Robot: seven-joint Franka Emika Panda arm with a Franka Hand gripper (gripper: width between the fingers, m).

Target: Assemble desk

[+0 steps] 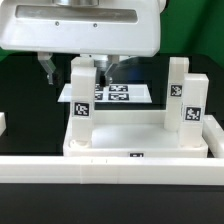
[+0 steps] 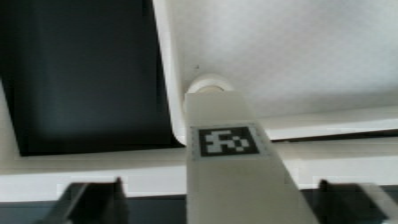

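Observation:
The white rimmed tabletop lies on the black table. A square white leg with black-and-white tags stands upright at its corner on the exterior view's left. My gripper hangs over that leg's top with a finger on each side. In the wrist view the leg runs between my fingers, with a dark gap on each side, so the gripper is open and holds nothing. Another tagged leg stands upright on the tabletop's right side, with what looks like a second one just behind it.
The marker board lies flat behind the tabletop. A long white border bar runs along the front, close to the tabletop's near rim. A small white piece shows at the exterior view's left edge.

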